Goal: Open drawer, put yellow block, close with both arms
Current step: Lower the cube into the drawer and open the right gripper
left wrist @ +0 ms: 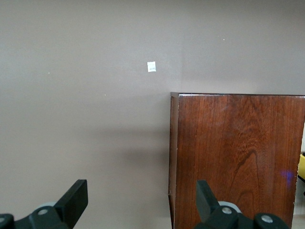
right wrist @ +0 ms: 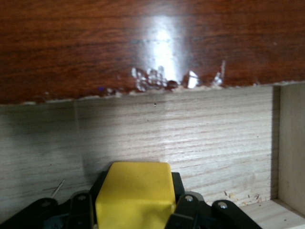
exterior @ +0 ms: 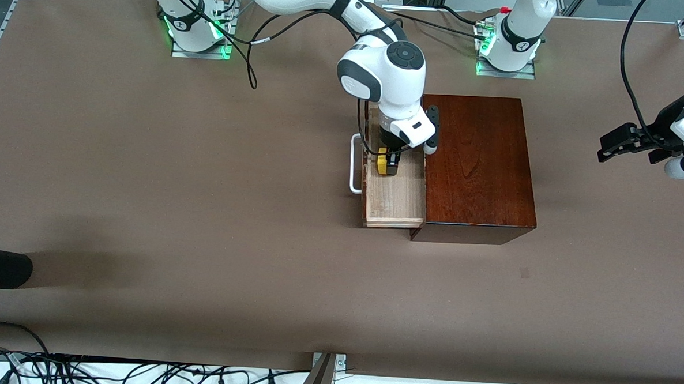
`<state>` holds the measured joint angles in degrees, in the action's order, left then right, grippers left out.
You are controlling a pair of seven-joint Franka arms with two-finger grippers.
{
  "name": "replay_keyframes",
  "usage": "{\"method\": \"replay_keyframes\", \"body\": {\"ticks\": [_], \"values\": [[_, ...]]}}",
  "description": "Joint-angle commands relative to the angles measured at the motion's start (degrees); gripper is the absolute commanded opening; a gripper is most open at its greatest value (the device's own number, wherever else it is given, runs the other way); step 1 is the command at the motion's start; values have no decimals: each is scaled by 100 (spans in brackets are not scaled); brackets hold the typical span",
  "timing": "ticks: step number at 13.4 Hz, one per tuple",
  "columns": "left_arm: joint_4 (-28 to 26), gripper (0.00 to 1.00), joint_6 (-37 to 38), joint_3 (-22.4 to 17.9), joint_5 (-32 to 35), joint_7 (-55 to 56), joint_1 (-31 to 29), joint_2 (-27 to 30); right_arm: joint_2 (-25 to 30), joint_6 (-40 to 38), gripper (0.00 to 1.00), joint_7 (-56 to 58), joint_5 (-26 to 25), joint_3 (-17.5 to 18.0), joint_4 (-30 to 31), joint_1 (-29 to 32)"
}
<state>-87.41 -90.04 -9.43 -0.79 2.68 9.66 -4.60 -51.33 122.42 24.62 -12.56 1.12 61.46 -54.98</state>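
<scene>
Mahogany box [exterior: 479, 163] sits mid-table in the front view with its drawer [exterior: 394, 194] pulled open, and the right gripper [exterior: 388, 164] hangs over the tray clamped on the yellow block [exterior: 382, 161], not yet released. Left wrist view: the left gripper [left wrist: 138, 200] waits with jaws apart over the table beside the box. Right wrist view: the block sits pinched above the pale drawer floor, so release and closing remain.

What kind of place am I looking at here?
Most likely a robotics lab bench: two arms bolted to a brown table, aluminium framing at its corners, loose cables along the edge, and a wooden box as the test prop.
</scene>
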Motion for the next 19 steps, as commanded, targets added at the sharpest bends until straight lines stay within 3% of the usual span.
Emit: {"method": "replay_keyframes", "body": {"ticks": [1, 4, 5, 6, 10, 19], "values": [[189, 100, 92, 2, 88, -66, -8, -94, -219, 115, 29, 17, -106, -33, -152, -48], [189, 100, 101, 2, 88, -66, -8, -94, -289, 265, 31, -10, -106, -33, -152, -40], [189, 100, 92, 2, 88, -66, -8, -94, -281, 265, 52, -18, -106, -33, -152, -39], [189, 100, 92, 2, 88, -66, -8, -94, -272, 248, 96, -18, -98, -33, -152, -39], [189, 100, 92, 2, 88, -66, -8, -94, -176, 20, 100, -27, -71, -33, -178, -39], [189, 100, 92, 2, 70, -66, -8, -94, 386, -1790, 100, 17, -18, 195, -749, -13]]}}
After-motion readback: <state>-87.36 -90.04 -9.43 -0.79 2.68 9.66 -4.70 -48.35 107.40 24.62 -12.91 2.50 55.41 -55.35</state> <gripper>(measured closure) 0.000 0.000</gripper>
